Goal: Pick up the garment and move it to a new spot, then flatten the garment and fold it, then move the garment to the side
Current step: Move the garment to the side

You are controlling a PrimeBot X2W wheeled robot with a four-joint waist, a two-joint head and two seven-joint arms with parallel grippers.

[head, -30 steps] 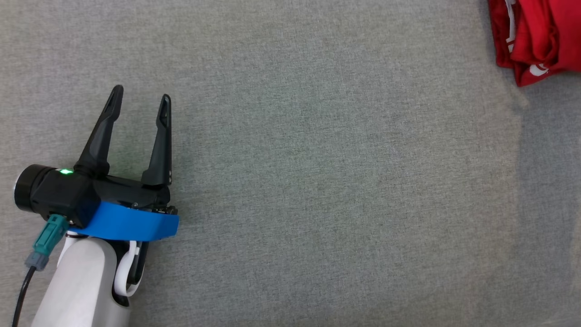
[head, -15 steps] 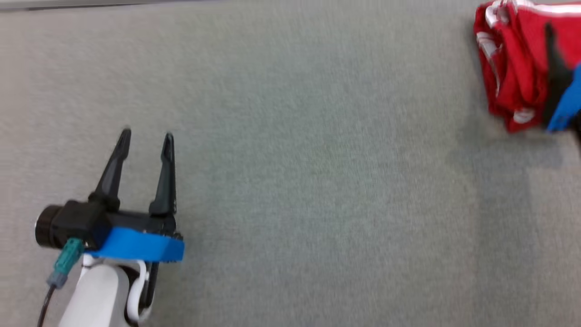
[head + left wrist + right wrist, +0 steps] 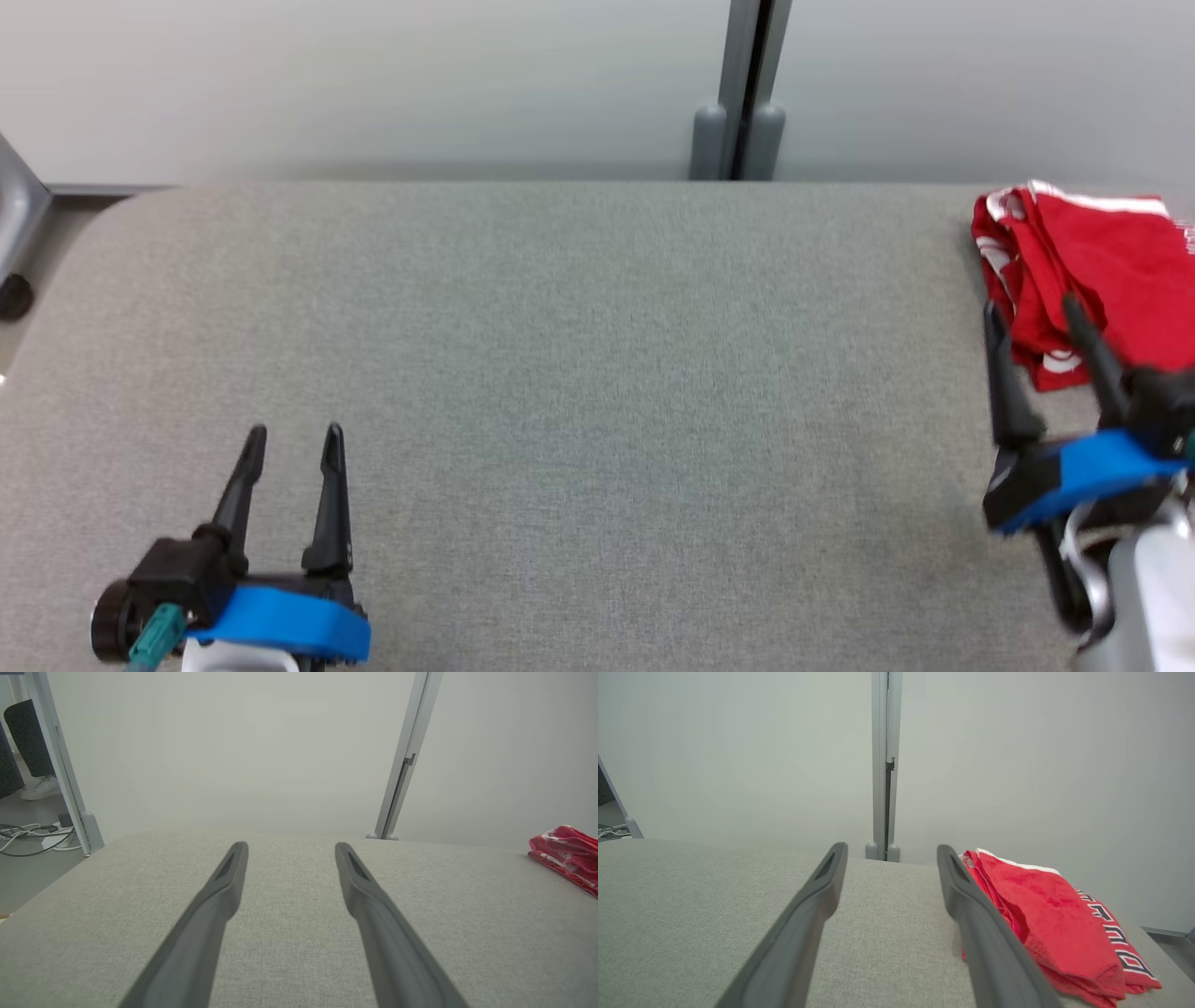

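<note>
The garment [image 3: 1102,266] is a red piece with white trim and lettering, folded into a compact stack at the far right of the grey table [image 3: 597,373]. The right wrist view shows the garment [image 3: 1045,914] just right of my right finger, and it sits at the right edge as the garment [image 3: 567,858] in the left wrist view. My right gripper [image 3: 1032,322] hovers open at the garment's near left corner, nothing between its fingers. At the near left, my left gripper [image 3: 294,437] is open and empty, far from the cloth.
A pale wall with a grey vertical post [image 3: 745,93] runs behind the table. The table's rounded left corner [image 3: 103,224] drops off to the floor. Cables [image 3: 28,835] lie on the floor at the left, beside a person's shoe [image 3: 39,788].
The head camera has tilted up, bringing the wall and table's far edge into view. My right gripper has opened and drawn back off the garment, which now lies free on the table.
</note>
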